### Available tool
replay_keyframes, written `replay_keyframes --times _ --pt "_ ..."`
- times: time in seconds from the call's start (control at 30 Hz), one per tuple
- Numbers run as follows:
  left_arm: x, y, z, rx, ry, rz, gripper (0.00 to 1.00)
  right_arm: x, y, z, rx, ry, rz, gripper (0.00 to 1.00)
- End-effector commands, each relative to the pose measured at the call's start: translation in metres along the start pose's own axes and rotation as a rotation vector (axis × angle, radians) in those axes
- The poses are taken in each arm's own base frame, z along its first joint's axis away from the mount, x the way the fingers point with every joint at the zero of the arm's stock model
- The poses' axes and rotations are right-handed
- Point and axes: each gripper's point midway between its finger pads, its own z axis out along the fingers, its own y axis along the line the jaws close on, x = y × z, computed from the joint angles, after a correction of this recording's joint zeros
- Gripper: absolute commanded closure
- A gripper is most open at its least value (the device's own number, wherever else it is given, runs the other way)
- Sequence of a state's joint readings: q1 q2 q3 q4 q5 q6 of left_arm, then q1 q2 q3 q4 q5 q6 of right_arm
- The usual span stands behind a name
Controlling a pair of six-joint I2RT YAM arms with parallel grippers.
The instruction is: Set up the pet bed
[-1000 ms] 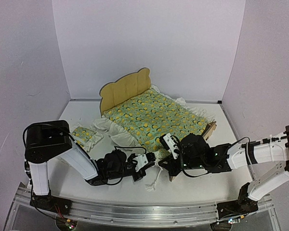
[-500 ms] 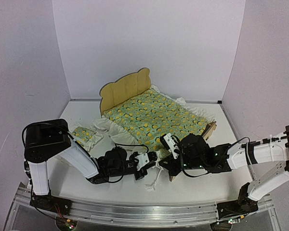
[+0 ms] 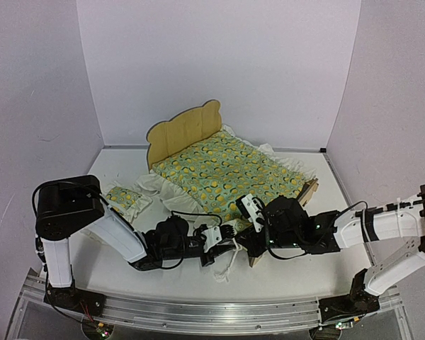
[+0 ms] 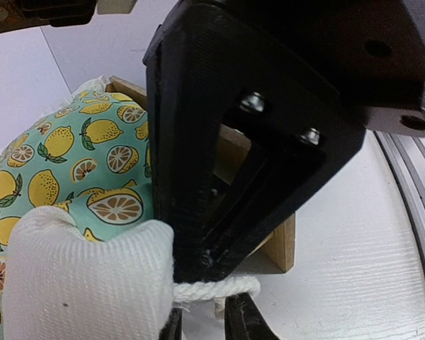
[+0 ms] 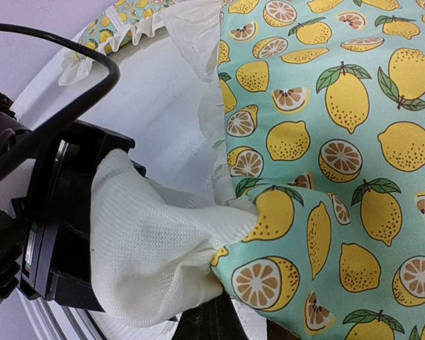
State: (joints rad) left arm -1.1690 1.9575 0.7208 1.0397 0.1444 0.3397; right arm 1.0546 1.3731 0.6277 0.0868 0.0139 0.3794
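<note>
The pet bed [image 3: 184, 132] stands at the back middle with its bear-ear headboard up, and a lemon-print quilt [image 3: 230, 172] covers its base. My right gripper [image 3: 244, 241] is at the quilt's near corner. In the right wrist view it [image 5: 212, 313] is shut on gathered quilt [image 5: 354, 142] and white knit backing [image 5: 156, 255]. My left gripper [image 3: 225, 231] faces it from the left. In the left wrist view its tips [image 4: 200, 324] stand slightly apart under a white cord [image 4: 216, 288], beside the bed's wooden foot corner [image 4: 284, 244].
A small matching pillow [image 3: 125, 199] lies on the table left of the bed. A white ruffle [image 3: 171, 191] spills off the bed's left side. A white cord end [image 3: 225, 267] hangs toward the table in front of the grippers. The metal rail [image 3: 198, 310] runs along the near edge.
The left gripper's jaws have parted a little and the left arm has edged right toward the right gripper. The right arm holds still.
</note>
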Motion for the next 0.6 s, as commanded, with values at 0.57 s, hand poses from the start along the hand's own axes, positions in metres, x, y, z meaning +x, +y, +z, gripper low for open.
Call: replay_keyframes --times 0.57 --pt "-0.045 0.045 0.015 -0.160 -0.122 -0.162 1.00 -0.010 0.017 -0.004 -0.075 -0.008 0.009 1.00"
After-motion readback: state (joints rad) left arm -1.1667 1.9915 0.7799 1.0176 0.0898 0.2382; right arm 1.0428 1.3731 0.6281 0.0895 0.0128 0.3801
